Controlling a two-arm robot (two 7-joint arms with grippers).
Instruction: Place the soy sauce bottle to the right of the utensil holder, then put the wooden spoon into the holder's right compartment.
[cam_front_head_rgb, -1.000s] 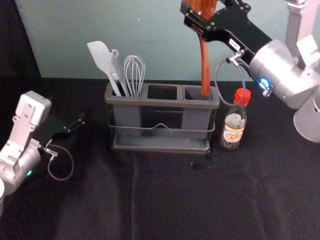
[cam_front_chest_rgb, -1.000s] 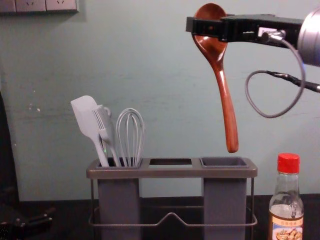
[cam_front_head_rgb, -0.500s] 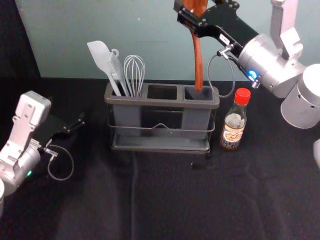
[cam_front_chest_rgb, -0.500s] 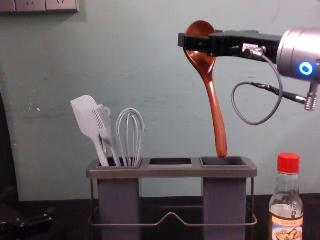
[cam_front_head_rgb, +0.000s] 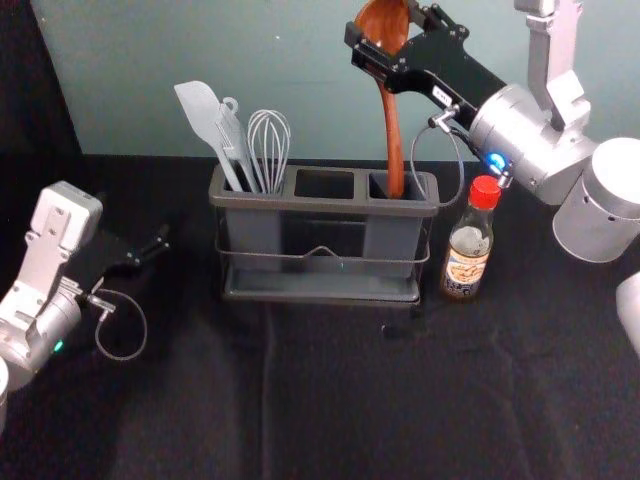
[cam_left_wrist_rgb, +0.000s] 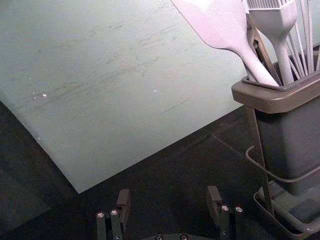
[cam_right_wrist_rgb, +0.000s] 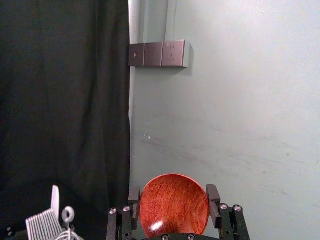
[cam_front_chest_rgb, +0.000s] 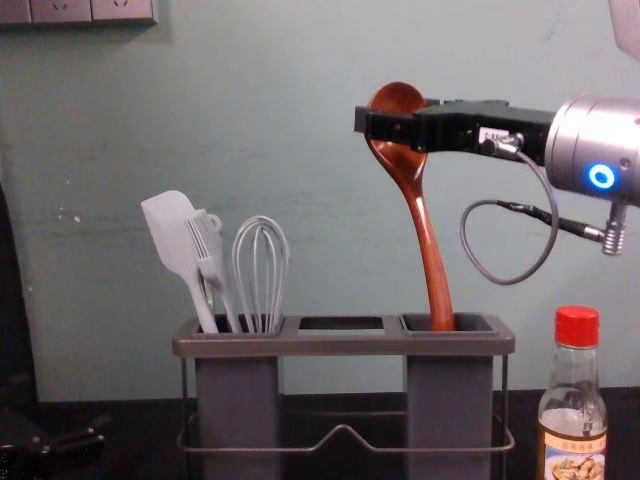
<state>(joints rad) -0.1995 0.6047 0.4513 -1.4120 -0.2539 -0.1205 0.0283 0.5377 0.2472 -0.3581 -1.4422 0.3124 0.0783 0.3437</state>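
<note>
Grey-green wall (cam_front_chest_rgb: 300, 120); I've dipped brown wooden spoon (cam_front_chest_rgb: 425, 240), right gripper (cam_right_wrist_rgb: 174, 197) clamping, inside grey slotted holder (cam_front_head_rgb: 325, 205), right end: insertion started. Left gripper (cam_left_wrist_rgb: 169, 196) wide, off left edge.

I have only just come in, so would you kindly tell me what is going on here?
The robot's right claw grips a reddish-brown wooden spoon by its bowl, above the grey three-compartment utensil holder. The handle points down, its end just inside the right compartment's opening; the spoon is not yet released. The clear glass soy sauce bottle with a red cap stands upright to the holder's right. The left claw is parked open on the holder's left.
</note>
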